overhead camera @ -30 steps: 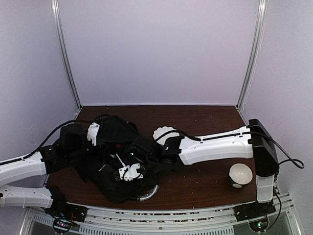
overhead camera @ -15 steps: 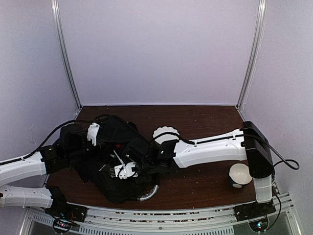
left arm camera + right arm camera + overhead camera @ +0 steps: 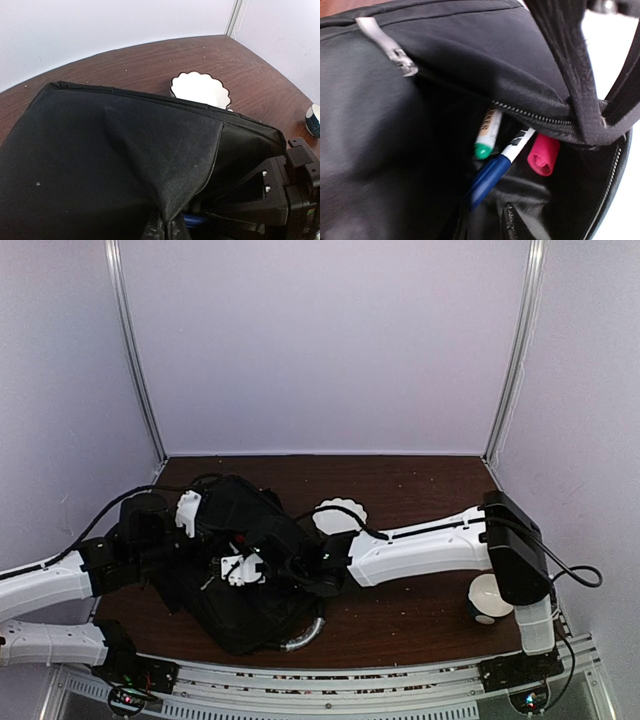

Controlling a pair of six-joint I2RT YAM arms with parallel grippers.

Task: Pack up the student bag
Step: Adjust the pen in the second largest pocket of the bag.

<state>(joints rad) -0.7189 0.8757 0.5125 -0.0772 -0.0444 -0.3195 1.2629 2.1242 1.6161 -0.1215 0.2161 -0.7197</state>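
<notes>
The student bag [image 3: 235, 590] is a large black backpack lying at the front left of the table. My left gripper [image 3: 188, 512] is shut on the bag's upper flap [image 3: 150, 165] and holds it up, so the mouth stays open. My right gripper [image 3: 243, 568] reaches into the opening. In the right wrist view a blue-capped marker [image 3: 492, 175] points straight at my gripper [image 3: 480, 212], which is open just short of its cap end; the fingers are dim in the dark. A green-tipped marker [image 3: 486, 137] and a pink one [image 3: 542, 155] lie inside, under the zip edge.
A white scalloped dish [image 3: 340, 512] stands just behind the bag and also shows in the left wrist view [image 3: 200, 90]. A white bowl with a dark outside [image 3: 490, 597] sits at the front right by the right arm's base. The bag's silvery handle [image 3: 305, 635] curves out at the front.
My right arm has pushed left and farther into the bag's mouth. My left gripper has kept the flap up and barely moved.
</notes>
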